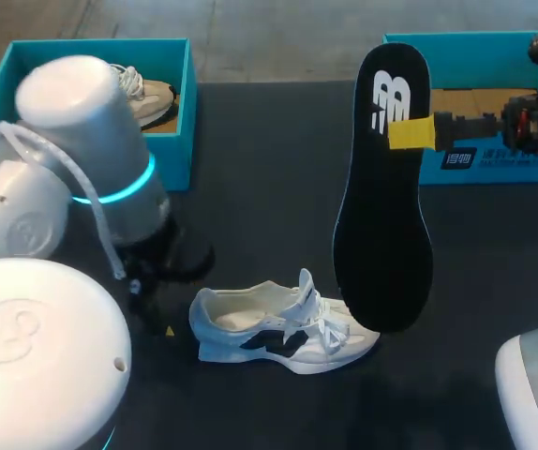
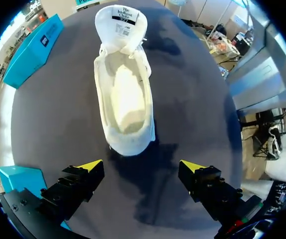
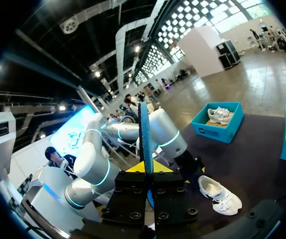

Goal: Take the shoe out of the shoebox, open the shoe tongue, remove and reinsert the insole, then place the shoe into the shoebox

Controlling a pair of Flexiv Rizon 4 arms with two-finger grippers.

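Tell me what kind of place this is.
Likely a robot test bench for shoe handling: dark table, teal shoebox, white sneaker, and the right pincer holding a black insole.

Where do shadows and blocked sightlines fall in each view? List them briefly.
Head view: the left arm blocks the near-left table; the raised insole hides more. Left wrist view: a shadow lies between the open left gripper and the shoe. Right wrist view: the insole shows edge-on in the right gripper.
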